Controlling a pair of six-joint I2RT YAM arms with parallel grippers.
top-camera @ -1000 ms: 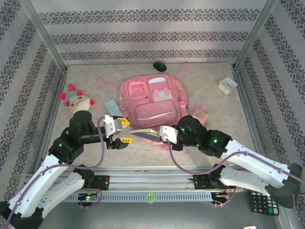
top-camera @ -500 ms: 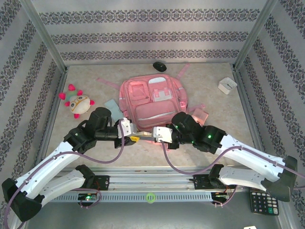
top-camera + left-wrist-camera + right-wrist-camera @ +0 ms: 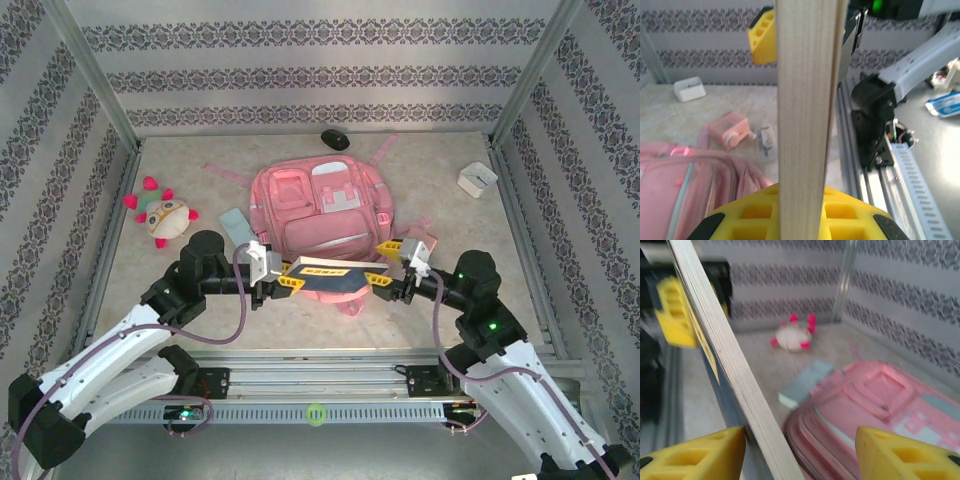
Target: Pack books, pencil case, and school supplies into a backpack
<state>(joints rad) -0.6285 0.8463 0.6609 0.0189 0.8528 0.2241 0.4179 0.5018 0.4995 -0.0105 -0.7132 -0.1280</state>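
Clamped tight in the left gripper (image 3: 288,277) by its left end: the book (image 3: 330,278), lifted off the desk (image 3: 440,170), seen page-edge on from the left wrist with yellow fingers (image 3: 850,220) pressed to both sides. At the other end, straddled by the right gripper (image 3: 382,267), spread wide, one jaw against the cover and the other well clear; so carried by the left arm alone, by the look of it. Long axis running left to right from one gripper to the other, roughly level, across the near end of the backpack (image 3: 320,205). For the next move, then, over to the right gripper and out of the left: off to the right of the backpack lying flat with its pockets up. Cannot tell whether the main compartment is unzipped, or where its mouth lies. Probably calls for the free right gripper to take the book over and the left to let go and move to the backpack. Just left of the backpack, the pencil case (image 3: 235,222); off its right side, the pink block (image 3: 730,131) and the silver item (image 3: 767,141), close together on the desk. Pale, hard, flat desk with room in front; plush toy (image 3: 165,215) and white box (image 3: 477,179) well apart at the sides. Some risk of the thin book sagging or twisting in a one-end grip.
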